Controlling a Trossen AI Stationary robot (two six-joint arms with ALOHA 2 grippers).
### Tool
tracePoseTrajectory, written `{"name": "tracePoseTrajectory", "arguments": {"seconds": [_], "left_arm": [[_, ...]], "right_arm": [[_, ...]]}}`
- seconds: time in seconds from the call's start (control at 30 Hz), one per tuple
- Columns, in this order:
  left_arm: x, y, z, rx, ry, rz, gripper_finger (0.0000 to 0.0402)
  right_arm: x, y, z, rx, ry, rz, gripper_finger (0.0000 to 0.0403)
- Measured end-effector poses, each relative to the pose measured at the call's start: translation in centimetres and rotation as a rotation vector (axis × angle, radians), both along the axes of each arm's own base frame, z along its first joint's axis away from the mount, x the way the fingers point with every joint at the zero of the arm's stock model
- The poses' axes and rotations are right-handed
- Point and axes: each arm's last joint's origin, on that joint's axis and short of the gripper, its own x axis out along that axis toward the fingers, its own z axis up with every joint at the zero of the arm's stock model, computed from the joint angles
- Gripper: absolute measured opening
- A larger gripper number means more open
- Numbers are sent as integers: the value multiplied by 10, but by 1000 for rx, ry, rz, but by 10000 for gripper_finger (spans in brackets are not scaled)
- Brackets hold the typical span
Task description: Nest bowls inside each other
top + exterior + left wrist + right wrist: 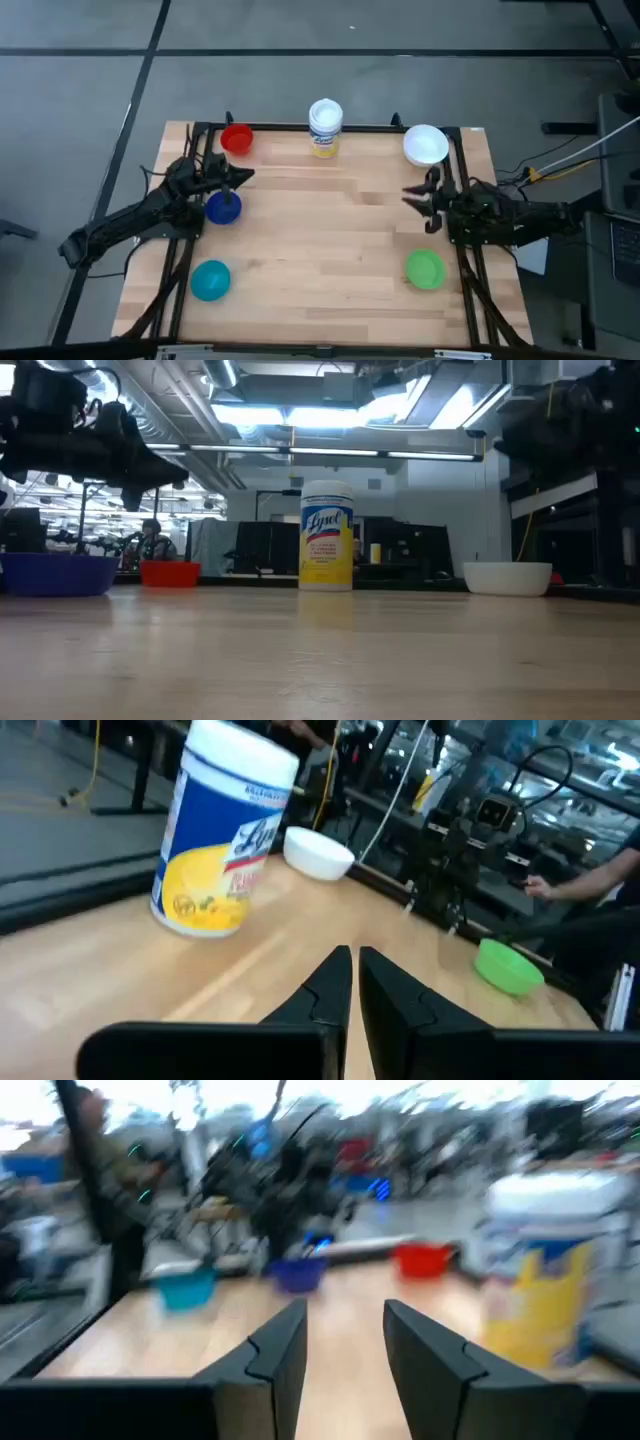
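Note:
Five bowls rest on their bases on the wooden table. The red bowl [237,139] is at the far left, the dark blue bowl [223,208] at mid left and the teal bowl [210,280] at the near left. The white bowl [425,144] sits at the far right, the green bowl [425,268] at the near right. My left gripper [243,177] hovers shut just beyond the blue bowl [55,573], with nothing between its fingers [352,975]. My right gripper [418,206] stands open and empty [345,1342] between the white and green bowls.
A tall white wipes container with a yellow label [325,128] stands upright at the middle of the far edge. The middle of the table [330,240] is bare wood. A dark frame runs along the table's left, right and far edges.

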Motion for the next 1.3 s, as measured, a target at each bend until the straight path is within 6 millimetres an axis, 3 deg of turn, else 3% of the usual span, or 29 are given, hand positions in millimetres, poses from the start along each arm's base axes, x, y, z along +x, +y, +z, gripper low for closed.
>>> {"name": "tracePoseTrajectory", "arguments": {"seconds": [0.2, 0.33, 0.57, 0.7, 0.83, 1.03, 1.13, 1.3], "left_arm": [[-3, 1, 39, 156, -191, 100, 20], [-7, -3, 78, 278, -235, 100, 20], [-25, -18, 150, 534, -288, 139, 20], [-37, -28, 180, 604, -403, 151, 20], [-43, -32, 191, 622, -402, 167, 20], [-39, -28, 177, 393, -314, 120, 20], [-39, -29, 177, 297, -361, 94, 20], [-45, -34, 191, 368, -500, 79, 20]], "right_arm": [[-7, -5, 23, 128, -265, -158, 150], [-11, -5, 39, 211, -321, -130, 155], [-19, -5, 79, 161, -380, -133, 164], [-20, -5, 86, 218, -411, -113, 168], [-24, -4, 92, 295, -494, -79, 173], [-30, -4, 102, 310, -617, -35, 178], [-31, -4, 102, 291, -622, -46, 178], [-31, -6, 102, 330, -629, -95, 170]]}}
